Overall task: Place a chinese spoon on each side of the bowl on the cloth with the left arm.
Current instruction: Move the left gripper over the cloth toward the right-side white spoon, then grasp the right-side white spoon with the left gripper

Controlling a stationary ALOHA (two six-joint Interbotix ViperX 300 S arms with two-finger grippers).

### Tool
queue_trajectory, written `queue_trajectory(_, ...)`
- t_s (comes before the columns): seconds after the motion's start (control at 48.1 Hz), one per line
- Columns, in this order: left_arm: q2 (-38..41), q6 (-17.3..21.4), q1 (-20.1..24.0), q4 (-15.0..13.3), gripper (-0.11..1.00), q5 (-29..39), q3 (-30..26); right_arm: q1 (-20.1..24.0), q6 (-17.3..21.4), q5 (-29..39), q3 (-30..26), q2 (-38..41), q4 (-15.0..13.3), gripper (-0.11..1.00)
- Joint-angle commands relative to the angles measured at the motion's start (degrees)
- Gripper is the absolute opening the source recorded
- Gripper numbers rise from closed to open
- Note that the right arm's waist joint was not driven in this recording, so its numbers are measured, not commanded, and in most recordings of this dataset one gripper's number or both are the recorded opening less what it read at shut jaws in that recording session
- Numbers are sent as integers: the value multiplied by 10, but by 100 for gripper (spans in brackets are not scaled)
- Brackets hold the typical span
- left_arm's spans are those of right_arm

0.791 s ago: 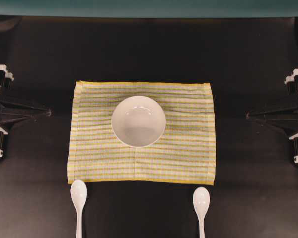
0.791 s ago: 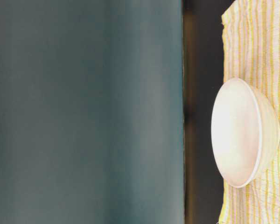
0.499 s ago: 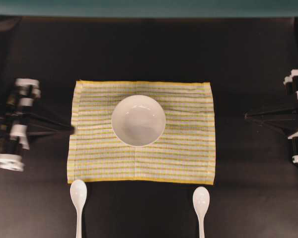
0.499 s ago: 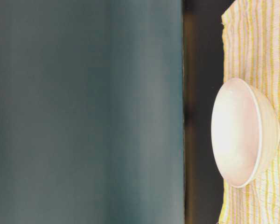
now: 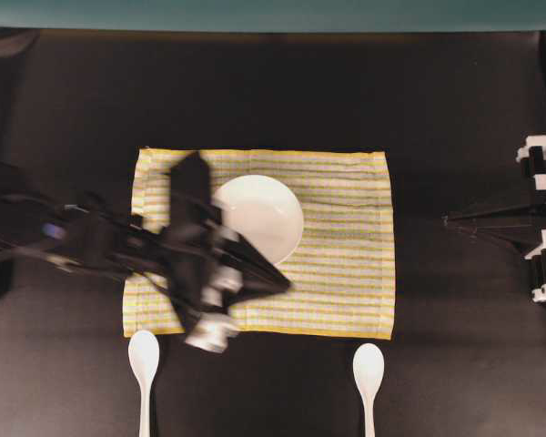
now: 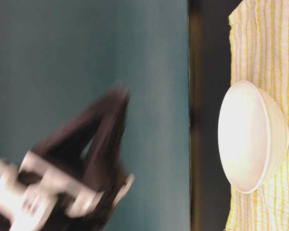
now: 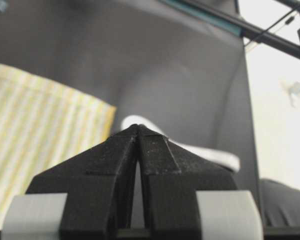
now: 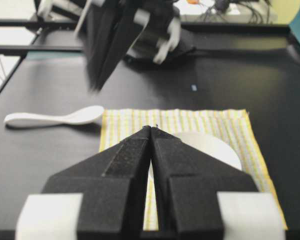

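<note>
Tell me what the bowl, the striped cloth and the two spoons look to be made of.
The round white bowl: probably glazed ceramic, smooth and glossy, with soft highlights. The rectangular yellow, green and white striped cloth: woven fabric, matte, with a visible weave, faint creases and a hemmed yellow edge. The two white Chinese spoons: glossy, likely ceramic or melamine; the look leaves that open.

I see a matte black table (image 5: pixel 455 118) under even light from above. Along its far edge stands a dark teal wall (image 5: pixel 273 14), which fills much of the table-level view too. Past the table's end, black frame bars (image 8: pixel 20 22) cross a bright, pale room.
</note>
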Motion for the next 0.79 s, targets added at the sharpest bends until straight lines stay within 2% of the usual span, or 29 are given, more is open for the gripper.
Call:
queue_trajectory(0.0,51,-18,-11,2,5,-4,-54,0,2,-3,-3,4,1,0)
queue_trajectory(0.083,86,-29,-17,2,13,-4,-88,1,2,-3,-2,4,1,0)
queue_trajectory(0.166,118,-32,-18,3,26,-4,-117,1,2,-4,-2,4,1,0)
queue_trajectory(0.374,189,-48,-22,2,76,-4,-164,0,2,-4,-2,2,1,0)
queue_trajectory(0.437,210,-57,-22,2,85,-4,-173,0,2,-4,-2,0,1,0)
queue_trajectory(0.499,230,-62,-22,2,87,-6,-181,0,2,-4,-3,-2,1,0)
queue_trajectory(0.77,313,-77,-26,3,84,-14,-215,0,1,-3,-3,-5,1,0)
